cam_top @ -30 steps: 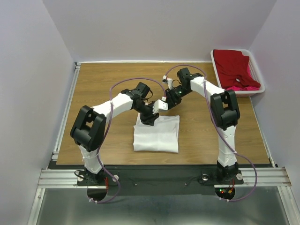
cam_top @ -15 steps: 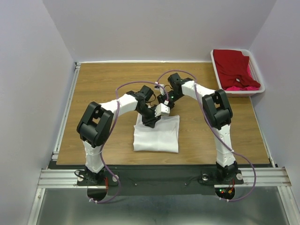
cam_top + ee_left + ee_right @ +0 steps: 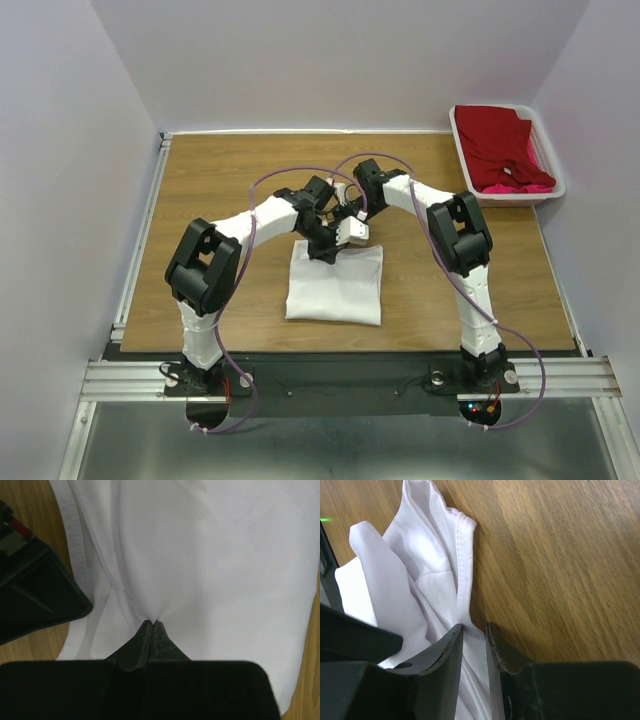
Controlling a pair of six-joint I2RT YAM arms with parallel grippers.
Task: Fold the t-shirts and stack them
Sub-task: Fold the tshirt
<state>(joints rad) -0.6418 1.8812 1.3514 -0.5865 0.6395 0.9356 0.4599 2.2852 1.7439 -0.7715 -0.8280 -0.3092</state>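
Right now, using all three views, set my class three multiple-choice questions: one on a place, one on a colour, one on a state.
1. Where does the basket stand?
A) at the far right corner of the table
B) at the near left corner
C) between the arms

2. What colour is the folded t-shirt?
A) red
B) white
C) pink

3. How is the left end effector?
A) wide open above bare wood
B) shut on the basket rim
C) shut on the folded t-shirt

Answers:
1 A: the top view shows the basket at the table's far right corner.
2 B: the folded t-shirt lying between the arms is white.
3 C: the left wrist view shows its fingertips pressed together on a pucker of white cloth.
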